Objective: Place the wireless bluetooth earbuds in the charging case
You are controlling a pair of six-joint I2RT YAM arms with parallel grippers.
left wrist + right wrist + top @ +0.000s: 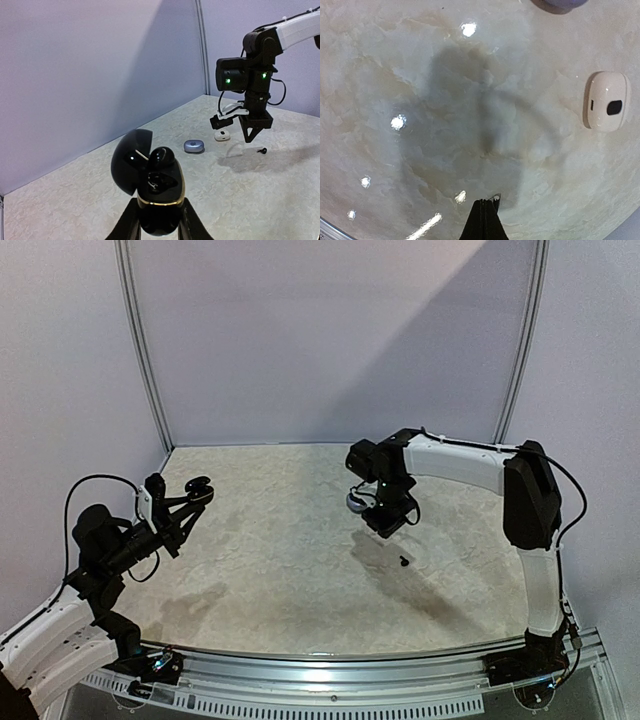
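Black earbud (261, 150) on bench (280, 540): tiny, light, slick; I'd nip its middle. Left jaws pinch charging case (165, 182); right jaws pressed together.

Three camera viewpoints on one marble-patterned table (300, 570).
Top external: high behind the arm bases, facing forward and down, far enough to take in the whole tabletop and the back wall (330, 340). Left wrist: low, just behind the left gripper (160, 205) and its black charging case (157, 185), facing across the table to the right arm (260, 50), also seen from overhead. Right wrist: close above the surface, facing straight down past the right gripper (485, 205); its white case (606, 101) and blue-grey case (560, 2) recur in the left-wrist view.
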